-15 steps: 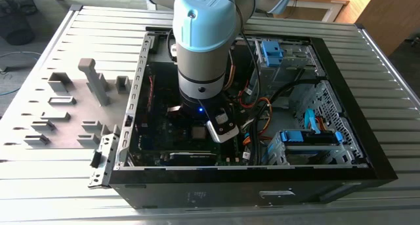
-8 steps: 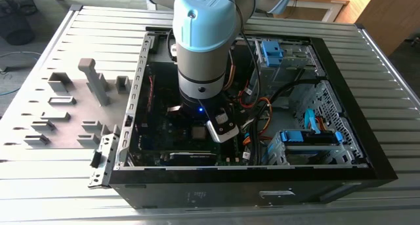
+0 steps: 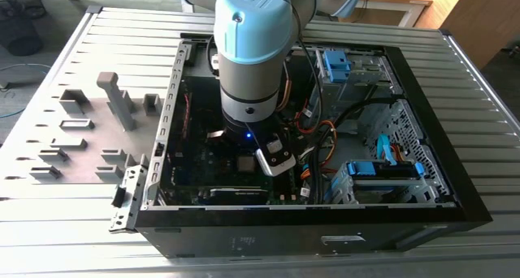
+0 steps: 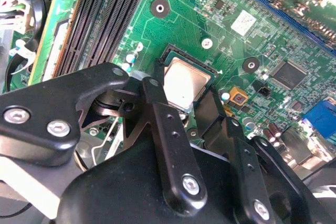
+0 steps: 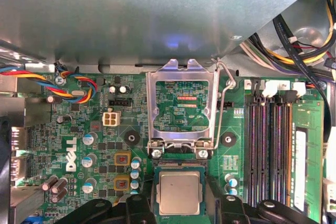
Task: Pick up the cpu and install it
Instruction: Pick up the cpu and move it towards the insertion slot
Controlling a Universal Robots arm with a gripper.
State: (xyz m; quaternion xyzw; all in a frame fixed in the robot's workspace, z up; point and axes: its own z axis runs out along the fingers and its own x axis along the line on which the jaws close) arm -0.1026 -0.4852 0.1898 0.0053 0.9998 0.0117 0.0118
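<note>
Cpu (image 5: pixel 179 192) is sitting flat & square (no long axis) in socket (image 5: pixel 178 168) mid-motherboard (image 5: pixel 231 163), touching hinge edge of flipped-open bracket (image 5: pixel 152 103), w/ gripper (image 4: pixel 179 94) hovering directly over it, straddling it; can't tell if it's clamping.

The cpu (image 5: pixel 179 192) in socket (image 5: pixel 178 167) on motherboard (image 5: pixel 94 124).

The cpu (image 5: pixel 179 192) is silver-grey, the motherboard (image 5: pixel 100 145) green, its memory slots (image 5: pixel 262 150) black, the arm's cap (image 3: pixel 252 19) light blue.
</note>
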